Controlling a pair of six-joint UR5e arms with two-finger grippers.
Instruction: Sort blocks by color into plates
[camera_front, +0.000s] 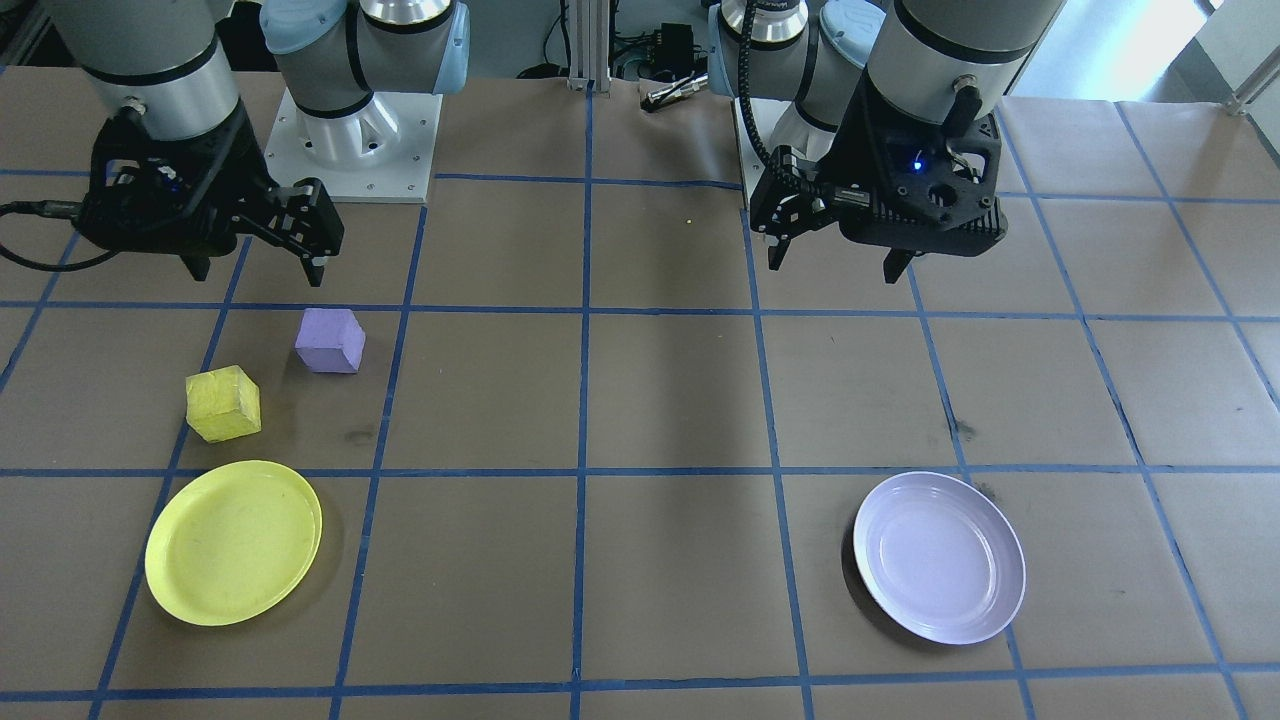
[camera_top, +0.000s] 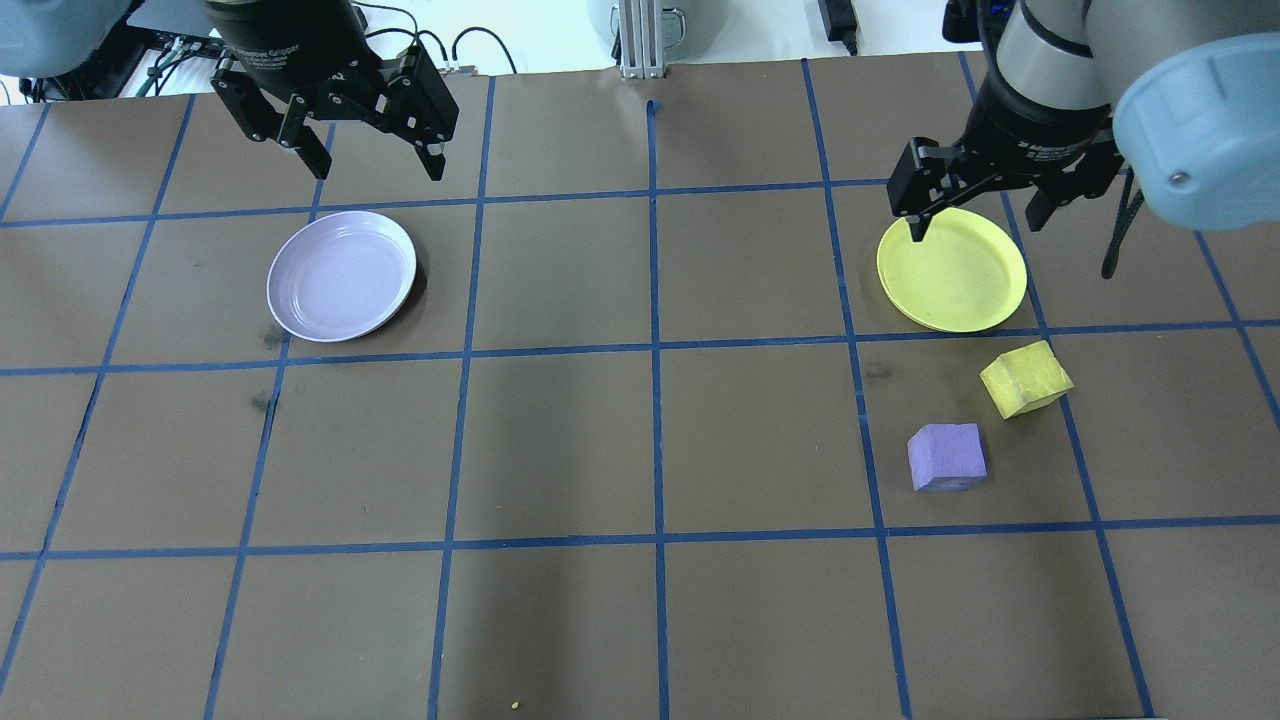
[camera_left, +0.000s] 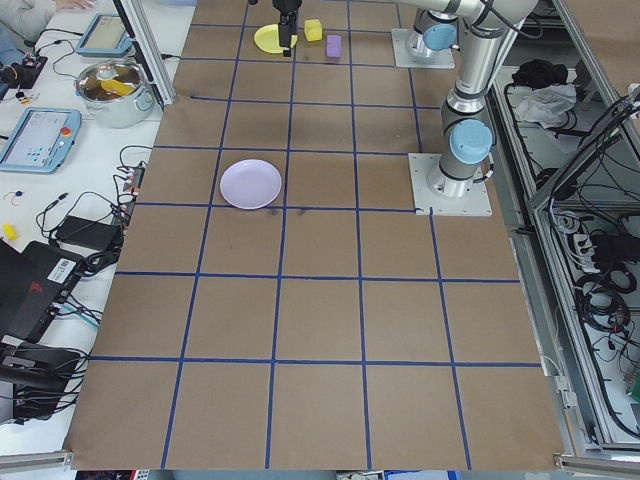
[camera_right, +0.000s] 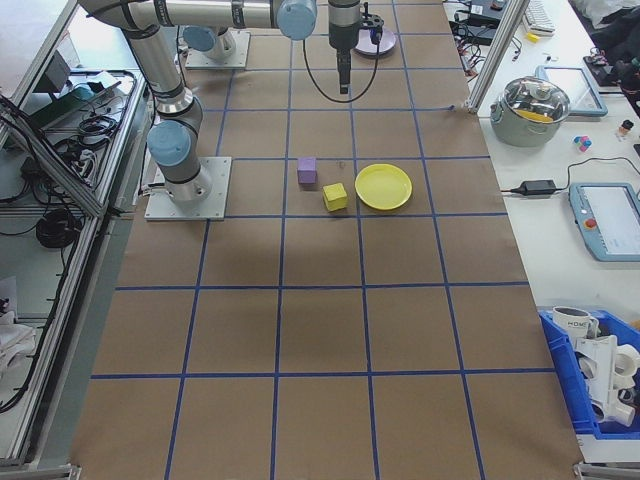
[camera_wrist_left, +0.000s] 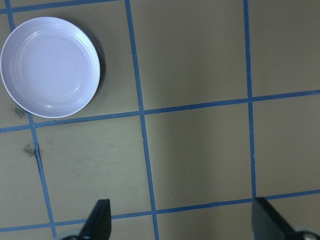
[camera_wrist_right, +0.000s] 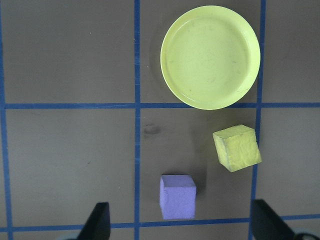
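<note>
Nothing sorted yet — both hands are hanging above the bench with fingers spread apart, gripping nothing. The right hand (camera_top: 975, 205) is hovering over the far edge of the yellow plate (camera_top: 952, 270); the left hand (camera_top: 375, 140) is hovering just beyond the lavender plate (camera_top: 341, 275).

Both blocks are sitting on the robot's right side: the yellow block (camera_top: 1026, 379) is lying just near of the yellow plate, the purple block (camera_top: 946, 457) a bit nearer and to its left. Apart, not touching.

Risks as judged from here:
- The yellow block is sitting rotated against the grid lines, so an unaligned hand would likely be catching corners and spinning it out.
- The blocks are sitting close together — wide-spread fingers coming down on one could be nudging the other.
- The purple block is lying well apart from the lavender plate, so it is probably needing a long carry or a hand-over; a weak pinch on rough foam could be dropping it mid-bench.

Room: the middle of the bench (camera_top: 650, 440) is looking open between the plates, and both plates are sitting well inside the bench edges.
</note>
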